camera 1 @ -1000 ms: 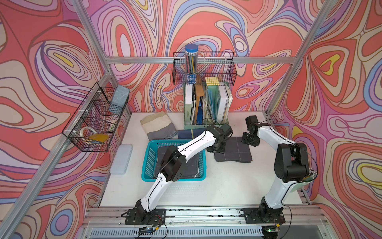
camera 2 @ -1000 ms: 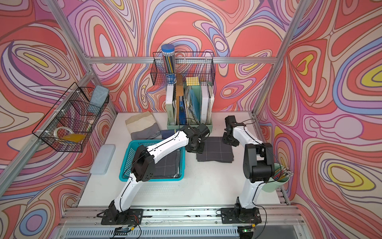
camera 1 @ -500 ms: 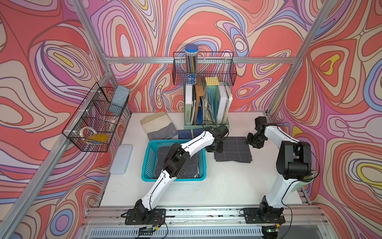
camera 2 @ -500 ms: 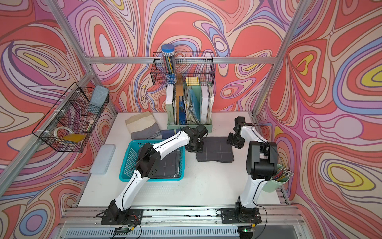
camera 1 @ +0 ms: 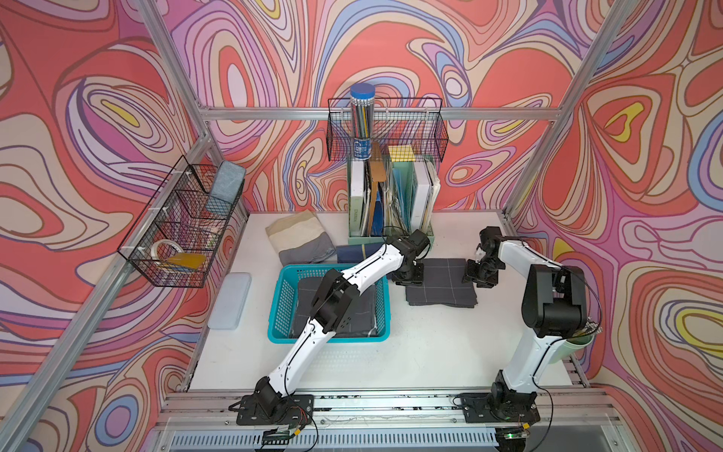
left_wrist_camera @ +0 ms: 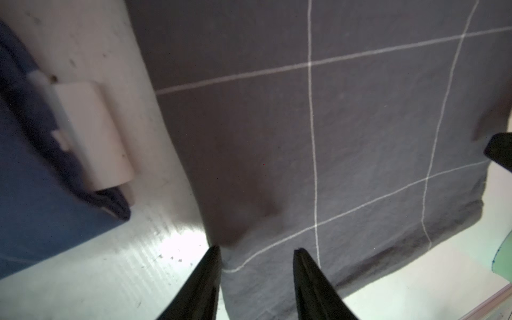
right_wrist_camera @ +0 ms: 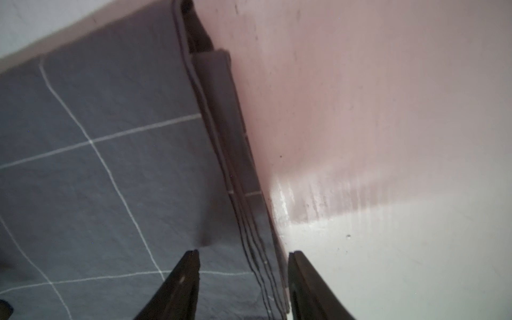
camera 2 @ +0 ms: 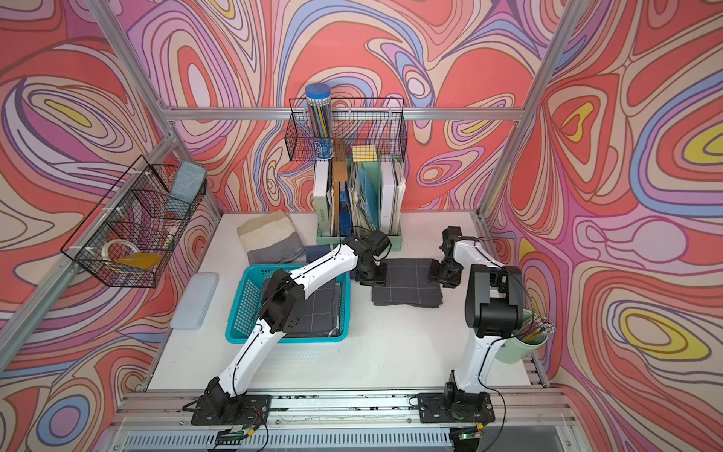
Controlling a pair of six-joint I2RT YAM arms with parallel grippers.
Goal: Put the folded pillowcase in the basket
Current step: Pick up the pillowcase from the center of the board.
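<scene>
Both arms alike: white link shells, black joint housings. On the left arm (camera 1: 301,352), a thin black cable (camera 1: 392,230) loops just behind the left hand (left_wrist_camera: 256,250); its elbow block (camera 1: 332,301) shows small holes in the side plate. The right arm (camera 1: 526,360) carries a bulkier black elbow block (camera 1: 555,301) — cable arcing off it. Black base plates (camera 1: 274,405). The right hand (right_wrist_camera: 243,252), like the left: two matte black tapered fingers (right_wrist_camera: 177,285).

2 pillowcases (camera 1: 442,281) (camera 1: 365,313), 1 turq. basket (camera 1: 364,337) — 2 arms (camera 1: 367,270) (camera 1: 520,254)
</scene>
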